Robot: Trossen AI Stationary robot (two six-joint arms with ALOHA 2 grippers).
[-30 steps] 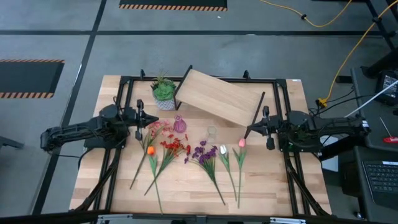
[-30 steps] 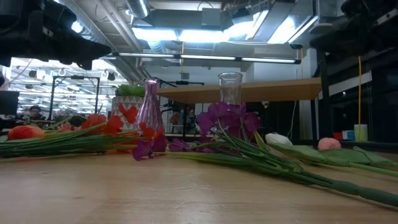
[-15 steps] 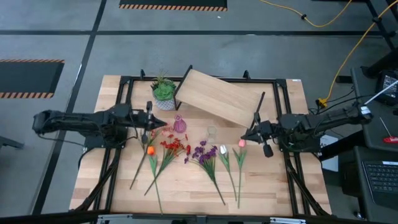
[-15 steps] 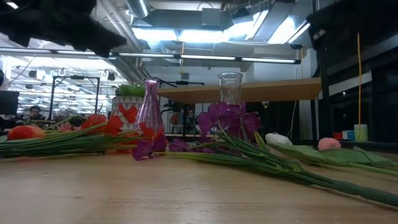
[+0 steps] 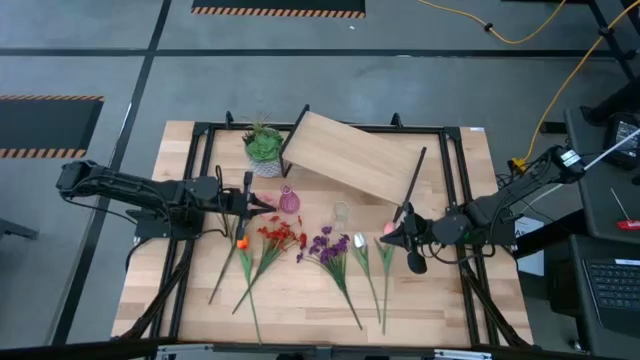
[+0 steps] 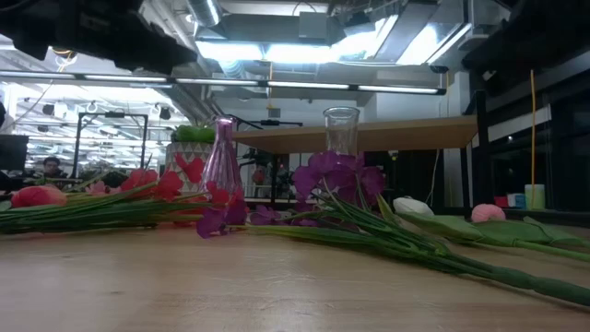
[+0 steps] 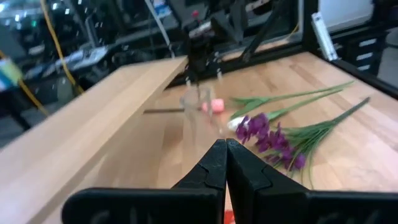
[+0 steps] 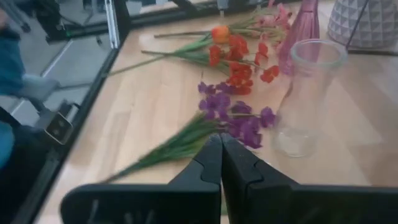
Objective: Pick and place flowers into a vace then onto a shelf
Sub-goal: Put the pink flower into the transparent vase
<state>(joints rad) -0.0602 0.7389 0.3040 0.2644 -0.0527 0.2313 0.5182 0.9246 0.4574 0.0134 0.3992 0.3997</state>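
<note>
Left gripper (image 5: 262, 203): pressed together, empty, above the pink blossoms (image 5: 252, 205).
Right gripper (image 5: 385, 238): pressed together, empty, over the pink tulip (image 5: 388, 230).
Flowers: loose artificial stems lying across the pale wooden surface (image 5: 300, 300).
Shelf (image 5: 351, 155): light wooden board on black legs, behind the clear glass vase (image 5: 340, 213).

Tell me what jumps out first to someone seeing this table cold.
A row of loose flowers fans across the middle of the table: orange, red, purple, white and pink heads with long green stalks. Behind them stand a pink vase and a clear glass vase, with the tilted shelf at the back. The left claw and right claw point in from either side, both shut and empty.
</note>
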